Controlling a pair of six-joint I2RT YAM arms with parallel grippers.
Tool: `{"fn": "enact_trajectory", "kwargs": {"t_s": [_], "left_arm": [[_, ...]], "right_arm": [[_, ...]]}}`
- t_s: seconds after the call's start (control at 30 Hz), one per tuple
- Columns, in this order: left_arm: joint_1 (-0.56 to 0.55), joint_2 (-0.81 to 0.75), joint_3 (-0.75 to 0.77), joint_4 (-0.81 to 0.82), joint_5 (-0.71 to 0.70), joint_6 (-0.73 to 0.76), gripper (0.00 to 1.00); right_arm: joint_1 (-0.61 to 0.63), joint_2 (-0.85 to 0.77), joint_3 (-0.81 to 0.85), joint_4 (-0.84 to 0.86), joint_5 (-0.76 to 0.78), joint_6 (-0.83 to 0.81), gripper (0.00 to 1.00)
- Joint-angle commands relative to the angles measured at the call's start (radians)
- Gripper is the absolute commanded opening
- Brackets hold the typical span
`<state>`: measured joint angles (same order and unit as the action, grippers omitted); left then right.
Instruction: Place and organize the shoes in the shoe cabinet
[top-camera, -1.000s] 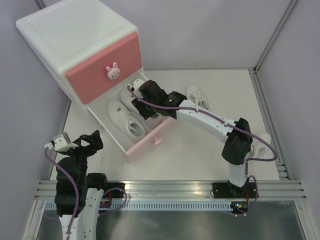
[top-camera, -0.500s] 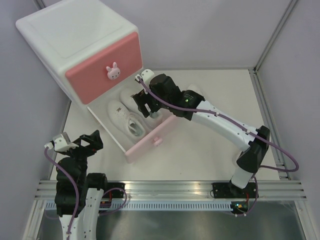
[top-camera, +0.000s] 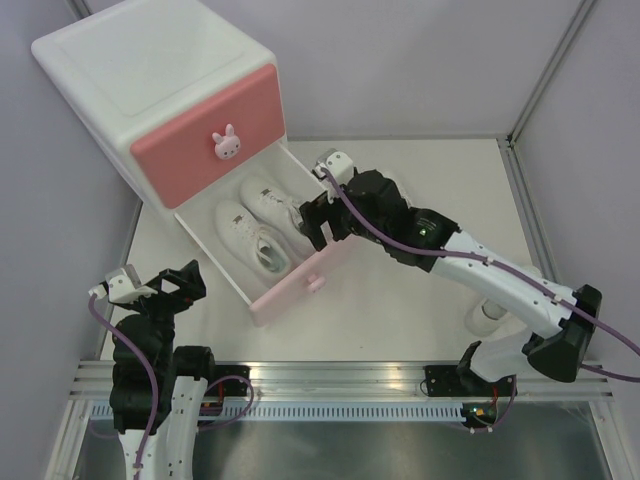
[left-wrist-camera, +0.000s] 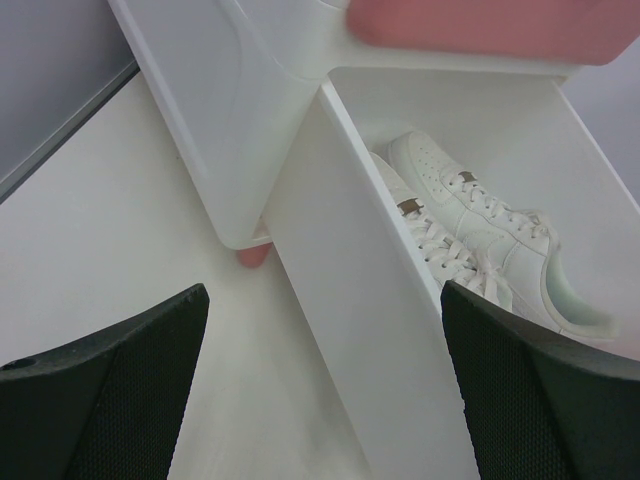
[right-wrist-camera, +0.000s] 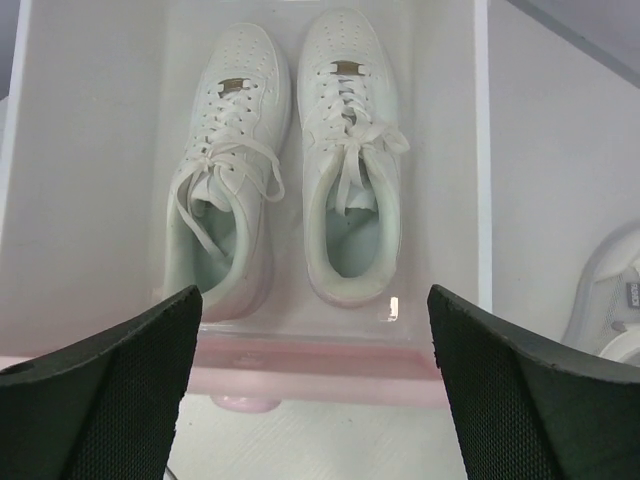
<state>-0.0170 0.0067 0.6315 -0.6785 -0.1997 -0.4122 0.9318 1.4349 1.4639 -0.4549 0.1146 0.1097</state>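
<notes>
Lower drawer of cabinet pulled out; two shoes side by side inside, toes inward; third shoe on table beside drawer; right gripper above drawer, spread wide, empty; left gripper likewise spread, holding nothing.

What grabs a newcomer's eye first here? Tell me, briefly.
The pink-fronted cabinet stands at the far left, its lower drawer pulled out with two shoes lying side by side inside, toes toward the back. The right gripper hangs open above the drawer. A third shoe lies on the table to the right.
</notes>
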Motion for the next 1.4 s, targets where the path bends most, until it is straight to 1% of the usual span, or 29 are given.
{"fn": "enact_trajectory", "kwargs": {"t_s": [0.0,0.3,0.4,0.53,0.7,0.77,0.9,1.0,1.17,1.37], "left_arm": [[0.005,-0.053,-0.003,0.036,0.013,0.038,1.00],[0.005,-0.059,-0.004,0.034,0.006,0.038,1.00],[0.011,-0.060,-0.004,0.036,-0.001,0.038,1.00],[0.014,-0.062,-0.004,0.034,-0.003,0.036,1.00],[0.014,-0.062,-0.003,0.031,-0.007,0.033,1.00],[0.014,-0.063,-0.003,0.031,-0.007,0.032,1.00],[0.015,-0.063,-0.003,0.030,-0.007,0.032,1.00],[0.015,-0.066,-0.003,0.030,-0.007,0.032,1.00],[0.015,-0.068,-0.001,0.028,-0.010,0.030,1.00],[0.014,-0.071,-0.001,0.025,-0.015,0.029,1.00]], "right_arm": [[0.001,-0.097,-0.094,0.102,0.020,0.033,0.98],[0.012,-0.283,-0.332,0.208,0.023,0.085,0.98],[0.024,-0.346,-0.454,0.261,0.042,0.107,0.98],[0.054,-0.402,-0.574,0.323,0.054,0.137,0.98],[0.101,-0.484,-0.753,0.446,0.100,0.177,0.98],[0.120,-0.496,-0.799,0.507,0.106,0.183,0.98],[0.156,-0.485,-0.895,0.577,0.141,0.217,0.98],[0.183,-0.446,-0.924,0.653,0.166,0.231,0.98],[0.228,-0.352,-0.922,0.766,0.201,0.249,0.98],[0.242,-0.245,-0.890,0.835,0.238,0.277,0.98]]}}
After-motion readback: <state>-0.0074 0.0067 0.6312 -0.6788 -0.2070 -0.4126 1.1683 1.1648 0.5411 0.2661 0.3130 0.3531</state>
